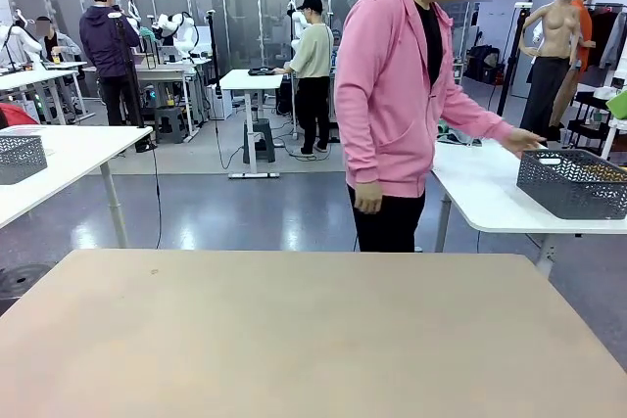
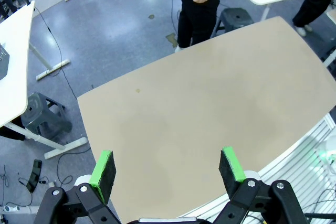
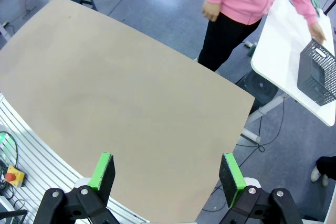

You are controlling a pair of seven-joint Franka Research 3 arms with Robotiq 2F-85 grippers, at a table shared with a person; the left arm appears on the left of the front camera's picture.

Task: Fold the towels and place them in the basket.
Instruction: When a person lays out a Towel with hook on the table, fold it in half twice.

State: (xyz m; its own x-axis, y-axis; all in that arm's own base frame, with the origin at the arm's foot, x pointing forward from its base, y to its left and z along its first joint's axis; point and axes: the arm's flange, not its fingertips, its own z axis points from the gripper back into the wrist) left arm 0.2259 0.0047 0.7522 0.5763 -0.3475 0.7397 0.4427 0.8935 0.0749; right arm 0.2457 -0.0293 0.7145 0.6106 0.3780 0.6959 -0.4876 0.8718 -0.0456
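My left gripper (image 2: 167,162) & right gripper (image 3: 167,165) r both spread wide over the tan table (image 1: 294,340). Person's hand (image 1: 522,141) is just by the basket (image 1: 573,183) on a white table (image 1: 480,193).

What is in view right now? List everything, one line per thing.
Work table: one, beige, in front of the robot.
Basket: one, dark grey mesh, on the side table at far right.
Side table: one, white, right of the person.
Second basket: one, grey mesh, on another white table at far left.
Stool: one, dark grey, on the floor under that left table.
Person: one, pink hoodie, black trousers, at the work table's far side, one arm stretched towards the Basket's rim.
Left hand: one, black with green pads, open, above the work table.
Right hand: one, same colours, open, above the work table.
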